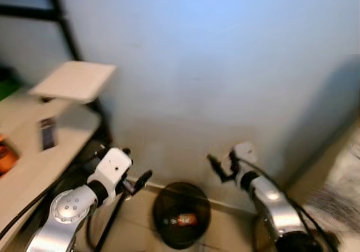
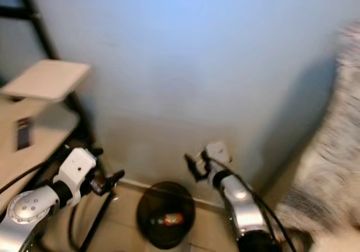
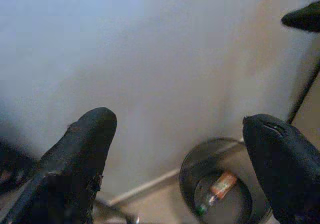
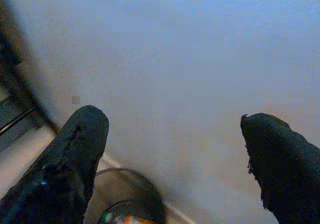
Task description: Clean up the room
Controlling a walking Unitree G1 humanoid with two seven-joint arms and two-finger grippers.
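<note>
A round black waste bin (image 1: 181,214) stands on the tiled floor against the pale wall, between my two arms. Inside it lies a bottle with an orange label (image 1: 183,220), which the left wrist view also catches as the bottle (image 3: 220,185) at the bin's bottom (image 3: 225,204). My left gripper (image 1: 138,181) hangs open to the left of the bin, above floor level, with nothing between its fingers (image 3: 82,154). My right gripper (image 1: 220,170) is open too, raised above the bin's right rim and close to the wall, its fingers (image 4: 75,149) holding nothing.
A light wooden desk (image 1: 34,151) with a small dark box (image 1: 48,133) and a raised white shelf (image 1: 73,80) stands at the left on a black frame (image 1: 64,27). A white cover with a grey swirl print lies along the right edge. Cables trail by the left arm.
</note>
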